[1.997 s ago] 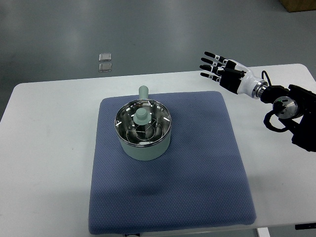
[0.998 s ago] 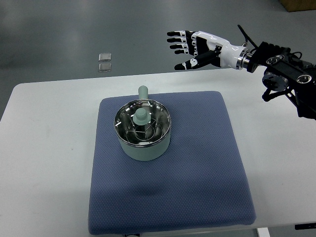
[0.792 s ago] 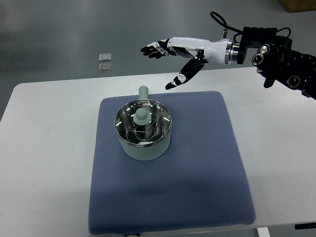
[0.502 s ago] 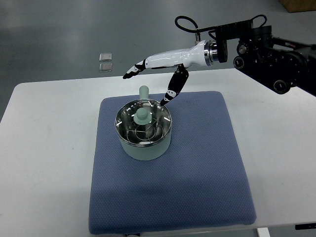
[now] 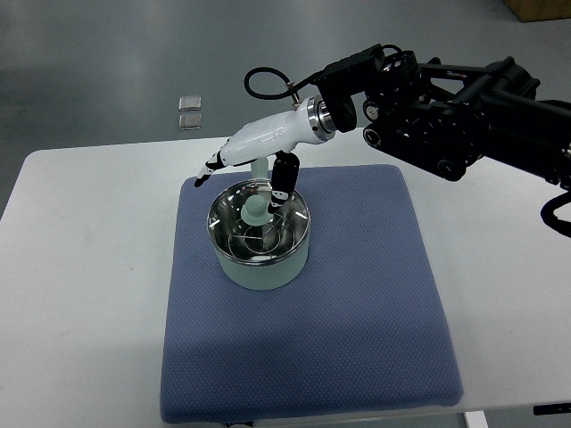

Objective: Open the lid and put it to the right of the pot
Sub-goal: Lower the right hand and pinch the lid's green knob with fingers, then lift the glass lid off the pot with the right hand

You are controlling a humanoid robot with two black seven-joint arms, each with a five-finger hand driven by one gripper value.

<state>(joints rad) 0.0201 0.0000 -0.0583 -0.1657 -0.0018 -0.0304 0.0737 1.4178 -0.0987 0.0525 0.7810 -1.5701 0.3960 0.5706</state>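
Observation:
A pale green pot [image 5: 264,267] stands on a blue mat [image 5: 357,303], left of the mat's middle. Its glass lid [image 5: 268,237] with a steel rim sits on it, with a pale green knob [image 5: 255,212] in the middle. My right hand [image 5: 239,189] reaches in from the right and hovers over the lid's far side. Its fingers [image 5: 207,172] are spread past the pot's far left rim and the thumb [image 5: 280,183] points down right beside the knob. The hand is open and holds nothing. The pot's handle at the far side is mostly in view, with only its tip hidden behind the hand.
The mat lies on a white table [image 5: 80,267]. The black right arm [image 5: 464,107] crosses above the table's far right part. The mat shows bare to the right of the pot. Two small clear squares [image 5: 189,111] lie on the grey floor beyond the table.
My right hand has swung in from the far right, lowered and moved left over the pot; its thumb now sits beside the knob. The pot and lid have not moved.

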